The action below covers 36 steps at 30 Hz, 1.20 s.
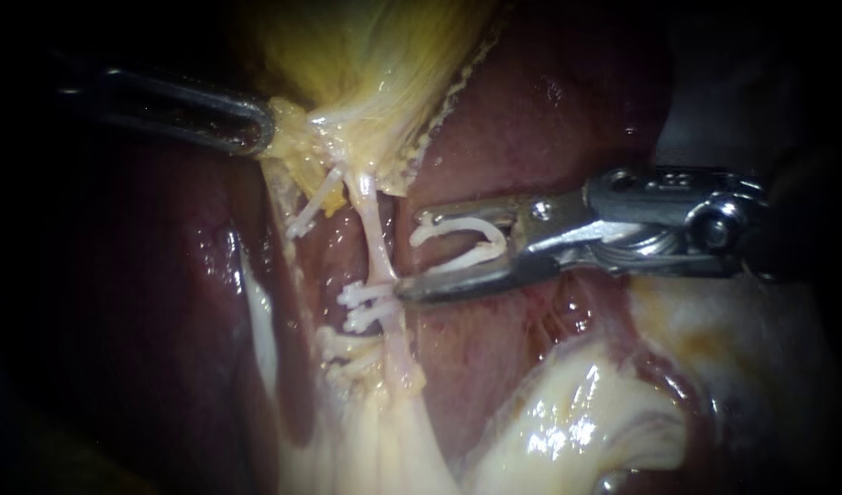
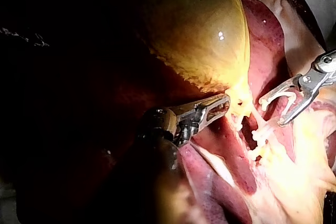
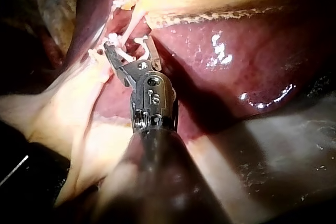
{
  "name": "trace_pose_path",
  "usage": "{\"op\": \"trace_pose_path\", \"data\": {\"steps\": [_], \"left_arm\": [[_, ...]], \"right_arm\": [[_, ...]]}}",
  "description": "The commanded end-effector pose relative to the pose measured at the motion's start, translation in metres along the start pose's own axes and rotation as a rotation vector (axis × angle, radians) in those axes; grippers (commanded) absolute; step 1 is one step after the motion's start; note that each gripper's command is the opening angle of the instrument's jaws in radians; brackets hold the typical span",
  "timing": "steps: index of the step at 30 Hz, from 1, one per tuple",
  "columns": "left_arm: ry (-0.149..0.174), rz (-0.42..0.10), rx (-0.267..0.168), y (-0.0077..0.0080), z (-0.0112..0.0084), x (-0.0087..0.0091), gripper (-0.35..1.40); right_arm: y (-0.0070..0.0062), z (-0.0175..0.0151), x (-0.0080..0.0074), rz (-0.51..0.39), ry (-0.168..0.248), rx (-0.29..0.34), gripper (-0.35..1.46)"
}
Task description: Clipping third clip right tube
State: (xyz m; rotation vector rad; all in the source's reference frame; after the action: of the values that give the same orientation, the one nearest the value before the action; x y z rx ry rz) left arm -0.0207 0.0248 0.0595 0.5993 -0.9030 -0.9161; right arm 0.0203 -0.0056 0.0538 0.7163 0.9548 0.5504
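The right tube [image 1: 373,225] runs down from the yellow gallbladder [image 1: 384,55], with two white clips [image 1: 366,305] on its lower part. My right instrument [image 1: 410,257] carries an open white clip [image 1: 458,243] between its wide-spread jaws. Its tips sit just right of the tube, above the two clips, and the tube is not between the jaws. In its wrist view the instrument [image 3: 128,45] points at the clipped tube [image 3: 111,38]. My left instrument [image 1: 260,128] is shut on tissue at the gallbladder's neck, as its own wrist view also shows [image 2: 223,107].
The left tube [image 1: 315,202] beside the right one is already cut, and its upper stump carries a white clip. Dark red liver [image 1: 531,101] lies behind and to both sides. Pale fatty tissue [image 1: 568,422] fills the lower right.
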Motion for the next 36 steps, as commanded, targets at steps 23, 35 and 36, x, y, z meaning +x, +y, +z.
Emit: {"op": "trace_pose_path", "data": {"steps": [23, 35, 36], "left_arm": [[-0.001, 0.001, -0.002, 0.0000, 0.0003, 0.0002, -0.35], [-0.001, 0.001, -0.003, 0.0000, 0.0003, 0.0001, -0.35], [-0.001, 0.001, -0.002, 0.0000, 0.0003, 0.0001, -0.35]], "right_arm": [[0.0042, 0.0062, -0.0012, 0.205, 0.268, 0.246, 0.48], [0.0032, 0.0037, 0.0025, 0.306, 0.382, 0.383, 0.40], [0.0032, 0.0036, 0.0026, 0.313, 0.381, 0.385, 0.38]]}}
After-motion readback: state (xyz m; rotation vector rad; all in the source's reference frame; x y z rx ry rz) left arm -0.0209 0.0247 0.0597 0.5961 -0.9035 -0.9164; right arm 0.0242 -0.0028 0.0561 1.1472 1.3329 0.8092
